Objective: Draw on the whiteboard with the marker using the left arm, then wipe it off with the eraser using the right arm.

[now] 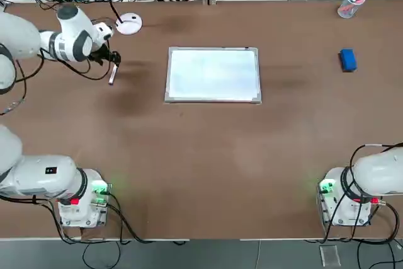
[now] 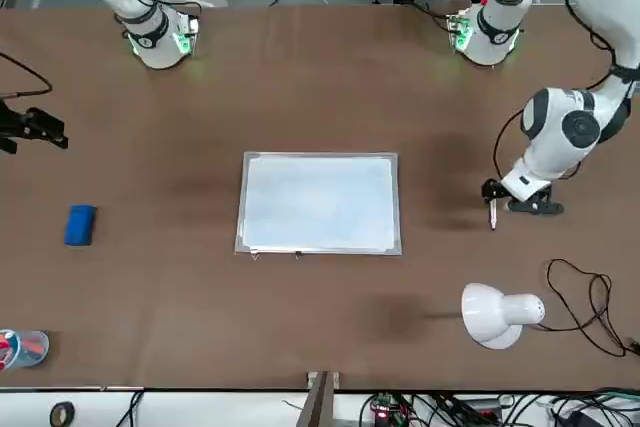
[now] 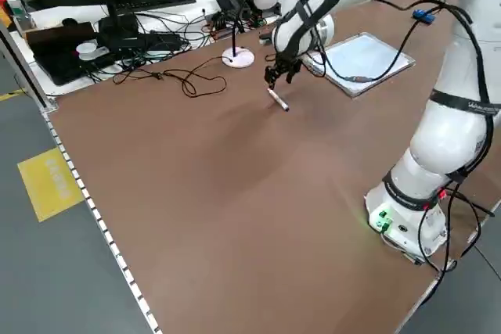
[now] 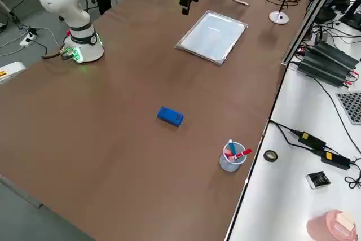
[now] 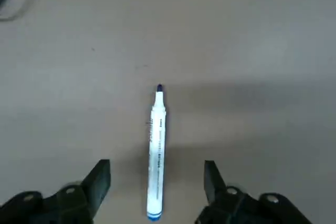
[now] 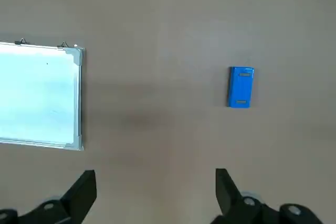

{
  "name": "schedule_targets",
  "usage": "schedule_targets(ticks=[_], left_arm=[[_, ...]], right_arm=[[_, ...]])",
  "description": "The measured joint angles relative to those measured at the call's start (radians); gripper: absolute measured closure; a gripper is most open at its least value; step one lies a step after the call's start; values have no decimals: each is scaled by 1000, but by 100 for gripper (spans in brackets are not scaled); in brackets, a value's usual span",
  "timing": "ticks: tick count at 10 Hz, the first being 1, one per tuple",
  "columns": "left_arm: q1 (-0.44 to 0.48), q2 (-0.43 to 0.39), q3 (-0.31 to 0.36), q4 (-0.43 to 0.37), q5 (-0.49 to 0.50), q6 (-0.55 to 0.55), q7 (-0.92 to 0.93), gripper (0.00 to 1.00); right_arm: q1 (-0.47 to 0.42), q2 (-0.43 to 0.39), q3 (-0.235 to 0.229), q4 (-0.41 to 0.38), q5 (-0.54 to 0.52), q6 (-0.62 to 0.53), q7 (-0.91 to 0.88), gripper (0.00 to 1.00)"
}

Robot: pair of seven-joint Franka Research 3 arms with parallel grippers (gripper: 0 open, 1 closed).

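- Bench (image 1: pixel 208 168): brown top; we log all items on it.
- Board (image 1: pixel 213 74): lies flat mid-bench, a bit toward the far edge, white face blank, silver frame w/ grey corner caps. Nothing on it.
- Marker (image 5: pixel 156 153): white barrel, dark tip, lying flat on the bench near the left edge, well apart from the board's left side. In the top view (image 1: pixel 113 76) we see it just under the L gripper.
- L gripper (image 5: pixel 156 182): pointing down over the marker, low to the bench. Fingers (image 5: pixel 98 182) stand one each side of the barrel w/ a gap on both sides; partly open, not touching the pen. L arm (image 1: pixel 38 42) reaches in from the left edge.
- Eraser (image 1: pixel 347 60): blue block, flat on the bench near the right edge, far half, well apart from the board.
- R gripper (image 6: pixel 156 192): held high over the bench, between board & eraser in its own view; fingers wide apart, empty. R arm base (image 1: pixel 343 196) at the near right corner, green light on.
- Cup (image 1: pixel 347 5): clear, holds red-tipped pens, far right corner, beyond the eraser.
- Lamp (image 1: pixel 129 23): white, round base at the far edge, just beyond the L gripper; black cable (image 2: pixel 585 302) trails by it.
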Motion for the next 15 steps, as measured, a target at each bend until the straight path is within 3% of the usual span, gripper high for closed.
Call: schedule_targets(ticks=[4,9,13,15], left_arm=[[0,73,0,-1,1,59,0,30],[1,84,4,-1,1,64,0,35],[2,85,5,-3,1,61,0,54],[3,85,5,-4,1,52,0,76]], right_arm=[[0,0,0,0,0,0,0,0],[0,0,0,0,0,0,0,0],[0,0,0,0,0,0,-5,0],[0,0,0,0,0,0,-8,0]])
